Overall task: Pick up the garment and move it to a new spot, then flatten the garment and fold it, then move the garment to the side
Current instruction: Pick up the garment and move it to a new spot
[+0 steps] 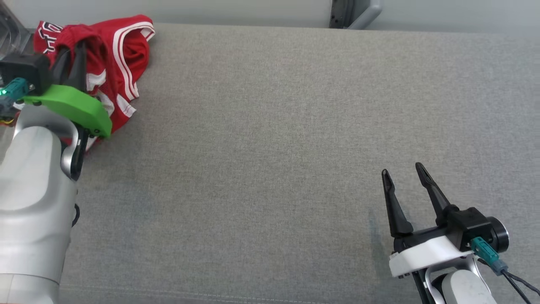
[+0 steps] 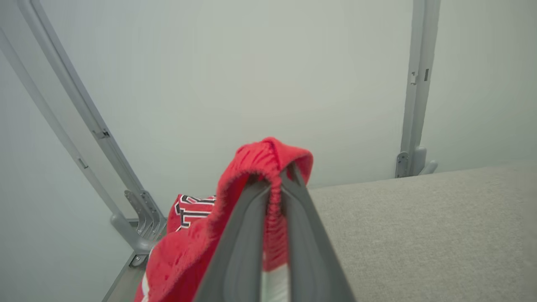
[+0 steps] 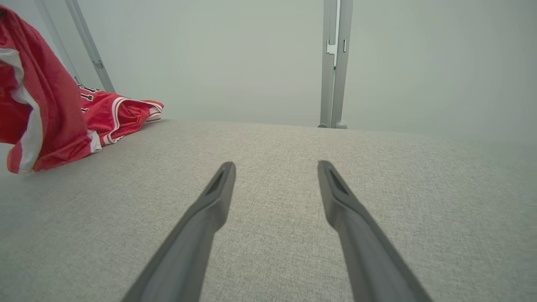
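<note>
The garment is a red jersey with white stripes and black-and-white lettering, bunched at the far left corner of the grey table. My left gripper is shut on a fold of it and holds that part lifted, while the rest trails on the table. In the left wrist view the red cloth is pinched between the two fingers. From the right wrist view the garment hangs at the far left. My right gripper hovers open above the near right of the table, nothing in it.
The table's grey fabric top stretches wide between the two arms. Grey metal frame posts rise behind the far edge against a pale wall. A slanted frame bar stands beyond the table's left corner.
</note>
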{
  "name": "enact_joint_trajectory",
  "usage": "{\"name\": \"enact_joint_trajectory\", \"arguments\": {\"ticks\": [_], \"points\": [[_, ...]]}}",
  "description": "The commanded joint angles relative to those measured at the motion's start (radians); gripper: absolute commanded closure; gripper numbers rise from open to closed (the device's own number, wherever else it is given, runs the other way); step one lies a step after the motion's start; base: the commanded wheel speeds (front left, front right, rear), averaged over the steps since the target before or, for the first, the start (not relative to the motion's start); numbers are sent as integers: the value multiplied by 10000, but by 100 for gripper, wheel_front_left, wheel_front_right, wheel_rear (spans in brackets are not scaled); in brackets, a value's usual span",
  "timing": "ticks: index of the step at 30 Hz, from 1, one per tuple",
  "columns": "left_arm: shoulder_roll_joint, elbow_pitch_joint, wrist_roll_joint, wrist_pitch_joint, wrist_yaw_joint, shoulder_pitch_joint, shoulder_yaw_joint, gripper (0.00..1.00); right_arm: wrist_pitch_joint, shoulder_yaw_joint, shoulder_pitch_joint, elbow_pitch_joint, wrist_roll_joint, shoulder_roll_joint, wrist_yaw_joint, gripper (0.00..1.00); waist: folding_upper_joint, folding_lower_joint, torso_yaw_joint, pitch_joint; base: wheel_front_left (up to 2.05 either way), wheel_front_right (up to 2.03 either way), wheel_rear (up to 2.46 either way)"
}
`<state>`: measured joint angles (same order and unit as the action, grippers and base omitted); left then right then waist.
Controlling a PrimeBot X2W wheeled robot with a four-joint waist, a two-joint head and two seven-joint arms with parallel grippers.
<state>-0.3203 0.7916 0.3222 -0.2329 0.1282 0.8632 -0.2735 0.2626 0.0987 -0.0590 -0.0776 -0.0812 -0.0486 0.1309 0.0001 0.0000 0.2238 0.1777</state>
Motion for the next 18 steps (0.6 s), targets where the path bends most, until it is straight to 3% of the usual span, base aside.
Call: {"name": "enact_joint_trajectory", "arguments": {"ticks": [1,10,18], "points": [[26,-338,113,115,23,113,-199,100,42,-70,210,-30,-120,-32,-3,0,-1,0,-391,-633,0,0,0],[525,-2657,587,1016,20,-255,-1306,100,42,-366,804,-98,-402,-30,-3,0,-1,0,-1413,-1573,0,0,0],[1543,-3675,871,1493,-115,-519,-1882,100,42,-384,998,-142,-490,-29,-3,0,-1,0,-2362,-1752,0,0,0]]}}
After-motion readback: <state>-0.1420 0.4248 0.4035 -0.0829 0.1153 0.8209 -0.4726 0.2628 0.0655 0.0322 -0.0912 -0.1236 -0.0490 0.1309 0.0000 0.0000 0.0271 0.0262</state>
